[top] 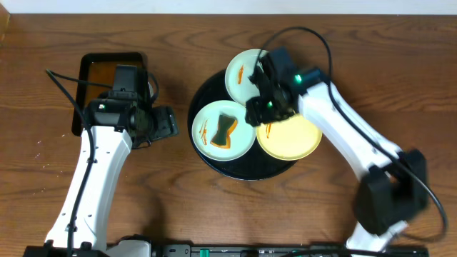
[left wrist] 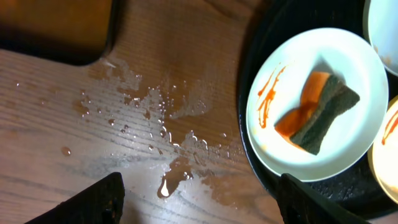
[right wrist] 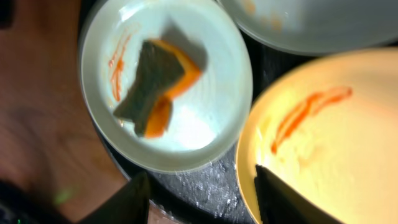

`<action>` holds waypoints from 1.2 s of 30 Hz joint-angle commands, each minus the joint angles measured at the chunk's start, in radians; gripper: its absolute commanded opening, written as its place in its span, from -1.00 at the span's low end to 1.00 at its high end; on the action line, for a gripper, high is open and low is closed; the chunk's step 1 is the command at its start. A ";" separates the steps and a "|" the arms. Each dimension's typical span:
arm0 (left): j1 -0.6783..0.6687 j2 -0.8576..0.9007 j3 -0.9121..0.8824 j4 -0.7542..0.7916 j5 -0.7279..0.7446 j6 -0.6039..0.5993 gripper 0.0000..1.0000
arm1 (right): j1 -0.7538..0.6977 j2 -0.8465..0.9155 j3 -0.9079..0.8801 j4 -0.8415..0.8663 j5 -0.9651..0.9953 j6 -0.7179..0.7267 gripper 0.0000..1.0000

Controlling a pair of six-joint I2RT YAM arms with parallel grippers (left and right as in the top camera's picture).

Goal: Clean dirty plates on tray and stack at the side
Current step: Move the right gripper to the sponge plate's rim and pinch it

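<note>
Three plates lie on the round black tray (top: 214,163). The left pale blue-green plate (top: 203,146) has orange streaks and carries a green-and-orange sponge (top: 225,131); it also shows in the left wrist view (left wrist: 273,149) and the right wrist view (right wrist: 211,118). A second blue-green plate (top: 240,75) lies at the back. The pale yellow plate (top: 296,139) with an orange streak lies at the right (right wrist: 323,155). My right gripper (right wrist: 202,199) is open above the tray between the sponge plate and the yellow plate. My left gripper (left wrist: 199,202) is open over the wet table left of the tray.
A small rectangular black tray with a brown bottom (top: 96,71) stands at the back left. Spilled drops and a wet patch (left wrist: 165,134) lie on the wooden table between it and the round tray.
</note>
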 commanded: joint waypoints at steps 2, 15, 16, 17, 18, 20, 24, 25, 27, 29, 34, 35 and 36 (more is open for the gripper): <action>0.002 -0.001 -0.003 -0.005 -0.001 -0.029 0.58 | 0.028 0.121 0.208 -0.027 0.034 -0.072 0.59; 0.002 -0.001 -0.003 -0.024 -0.002 -0.028 0.57 | 0.095 0.221 0.161 0.051 0.389 0.076 -0.11; 0.002 -0.001 -0.003 -0.024 -0.002 -0.028 0.58 | 0.091 0.222 0.159 0.051 0.385 0.095 -0.22; 0.002 -0.001 -0.003 -0.024 -0.002 -0.028 0.57 | 0.090 0.222 0.154 0.056 0.382 0.122 -0.29; 0.002 -0.001 -0.003 -0.023 -0.002 -0.028 0.57 | 0.090 0.222 0.148 0.070 0.377 0.129 -0.31; 0.002 -0.001 -0.003 -0.023 -0.001 -0.028 0.57 | 0.094 0.222 0.119 0.111 0.369 0.127 -0.29; 0.002 -0.001 -0.003 -0.024 -0.001 -0.028 0.57 | 0.088 0.222 0.051 0.173 0.369 0.119 -0.37; 0.002 -0.001 -0.003 -0.024 -0.002 -0.028 0.58 | 0.086 0.222 0.047 0.178 0.369 0.119 -0.39; 0.002 -0.001 -0.003 -0.023 -0.001 -0.028 0.57 | 0.085 0.222 0.031 0.198 0.364 0.111 -0.46; 0.002 -0.001 -0.003 -0.023 -0.001 -0.028 0.57 | 0.087 0.222 0.014 0.232 0.348 0.088 -0.44; 0.002 -0.001 -0.003 -0.024 -0.001 -0.028 0.57 | 0.088 0.222 -0.035 0.286 0.351 0.084 -0.41; 0.002 -0.001 -0.003 -0.024 -0.001 -0.028 0.57 | 0.087 0.222 -0.043 0.295 0.351 0.084 -0.41; 0.002 -0.001 -0.003 -0.024 -0.001 -0.028 0.57 | 0.086 0.222 -0.055 0.311 0.351 0.081 -0.45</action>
